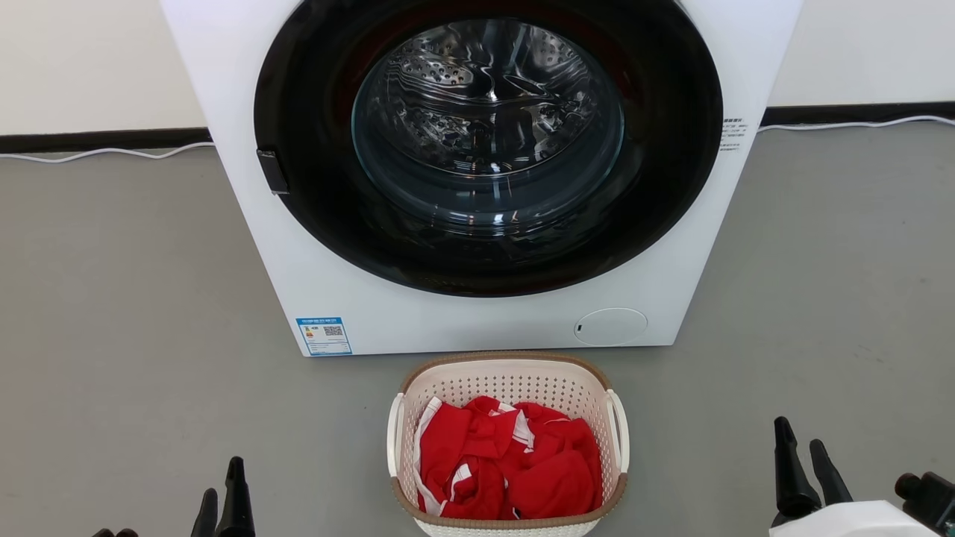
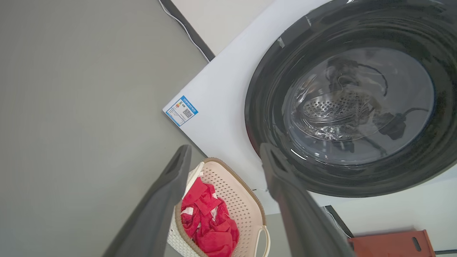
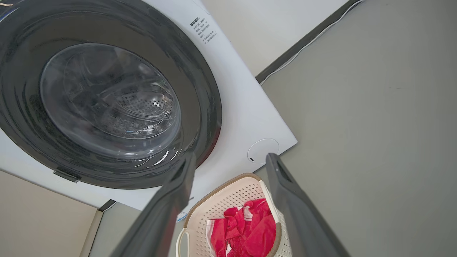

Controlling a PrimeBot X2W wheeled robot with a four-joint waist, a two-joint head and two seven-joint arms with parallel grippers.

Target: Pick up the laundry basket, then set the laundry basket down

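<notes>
Resting between left gripper (image 1: 222, 481) and right gripper (image 1: 799, 434), laundry basket (image 1: 515, 388) untouched, both finger pairs wide

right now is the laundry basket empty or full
Partly full: crumpled red clothes with white trim cover the bottom of the laundry basket, piled below its rim.

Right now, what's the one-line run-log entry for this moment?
stage: before pickup | laundry basket: on floor, red clothes inside | left gripper: open, off basket | right gripper: open, off basket
</notes>
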